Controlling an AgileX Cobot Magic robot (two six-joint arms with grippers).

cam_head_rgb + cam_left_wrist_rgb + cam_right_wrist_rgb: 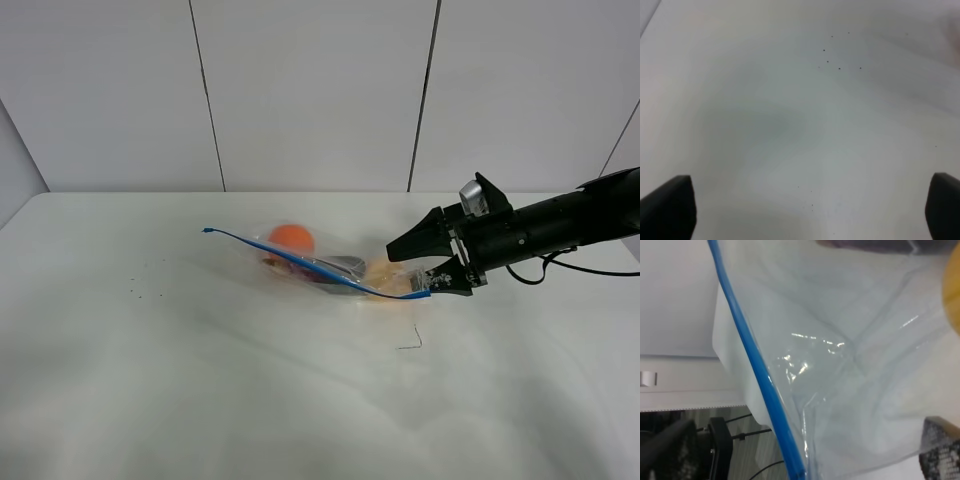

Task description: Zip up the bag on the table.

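1. Gripping status: the right gripper (432, 283) is open by the blue zipper strip (300, 262) at the bag's (320, 265) near end.
2. The left gripper (810, 210) hangs apart over bare table (150, 380).
3. Handling judgement: thin, slippery film, weighted by fruit; hold the stiffer strip.
4. The right wrist view shows the strip close; the exterior high view shows the orange (291, 238).

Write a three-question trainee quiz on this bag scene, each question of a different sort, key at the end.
1. True or false: the right gripper is at the end of the bag's blue zipper strip.
2. Which item shows at the far end of the bag, away from that gripper? A) orange B) banana C) apple
3. Fill in: the left wrist view shows only bare ____ between its two fingers.

Key: 1 true. 2 A, the orange. 3 table.
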